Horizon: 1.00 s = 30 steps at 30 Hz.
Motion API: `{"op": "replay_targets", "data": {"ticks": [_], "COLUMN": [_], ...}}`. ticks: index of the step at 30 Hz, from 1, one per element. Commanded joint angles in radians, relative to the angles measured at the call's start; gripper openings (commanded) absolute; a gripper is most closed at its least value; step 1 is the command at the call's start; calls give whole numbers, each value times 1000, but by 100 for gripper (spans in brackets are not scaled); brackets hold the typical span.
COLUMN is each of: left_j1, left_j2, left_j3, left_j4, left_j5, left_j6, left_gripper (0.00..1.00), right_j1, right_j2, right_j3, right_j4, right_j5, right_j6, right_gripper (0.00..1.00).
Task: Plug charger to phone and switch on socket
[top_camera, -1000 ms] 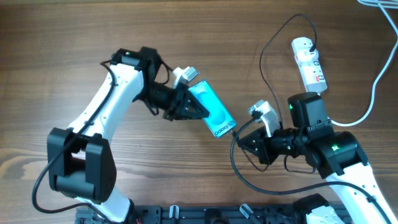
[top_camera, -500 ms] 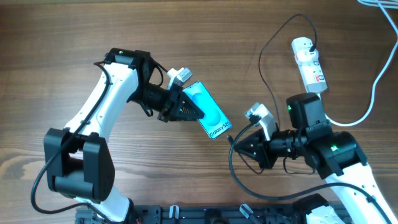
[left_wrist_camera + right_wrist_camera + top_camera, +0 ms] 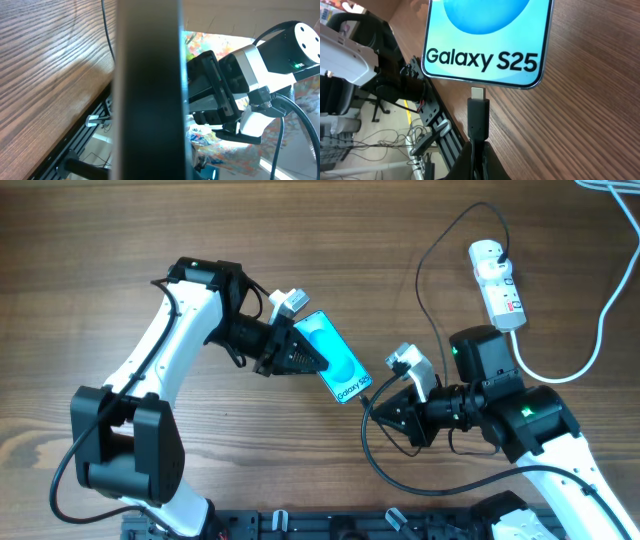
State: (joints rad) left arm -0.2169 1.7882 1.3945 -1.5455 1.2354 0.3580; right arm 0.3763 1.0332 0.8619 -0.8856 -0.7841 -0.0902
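Phone clamped in left tool, held aslant; right tool pinches charger, tip just short of phone edge.

Drew phone a little toward the left edge of the tabletop since a second ago. Over the last half second, slid right fingers leftward with charger. Narrowed the gap: plug tip now just beside the "Galaxy S25" end, in line, not touching.
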Motion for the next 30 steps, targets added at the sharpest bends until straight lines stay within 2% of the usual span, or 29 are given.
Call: {"op": "replay_targets", "data": {"ticks": [1,30], "left_j1": [-1,-1], "left_j2": [-6,-6], "left_j3": [10,10], "left_j4": [-4,0], "left_j5": [27,28], "left_j6": [29,28], "left_gripper": [4,4], "right_j1": [4,5], "right_j2": [4,5], "right_j3": [1,1], "right_j4": [10,-5], "right_j5": [-2,-38], "right_j6": [12,15], "right_gripper": [4,4]}}
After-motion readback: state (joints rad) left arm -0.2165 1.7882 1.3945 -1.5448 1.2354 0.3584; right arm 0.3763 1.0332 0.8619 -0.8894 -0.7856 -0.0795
